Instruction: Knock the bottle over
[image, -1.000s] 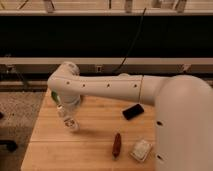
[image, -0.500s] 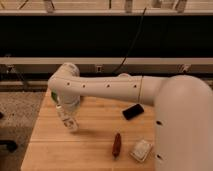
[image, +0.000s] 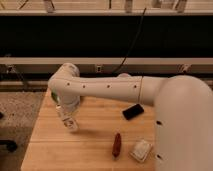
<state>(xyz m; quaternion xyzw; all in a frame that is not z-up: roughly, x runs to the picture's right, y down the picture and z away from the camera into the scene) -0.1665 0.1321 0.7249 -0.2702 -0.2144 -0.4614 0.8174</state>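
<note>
**Gripper low over the table's left side, grip unreadable**

Gripper (image: 67, 118) hangs at the end of the white arm (image: 105, 90), which reaches in from the right, bends at a rounded joint and drops toward the wooden table (image: 95, 132). We cannot tell whether it is open or closed. A pale, tilted shape right at its tip looks like the bottle (image: 72, 125), leaning over the wood; we cannot separate the two or say whether they touch. Just behind and above the gripper, a green thing (image: 54, 97) peeks out past the arm. Well to its right lies a black object (image: 133, 111). To its lower right lie a reddish-brown stick (image: 116, 145) and, beyond that, a whitish packet (image: 141, 150).
</note>
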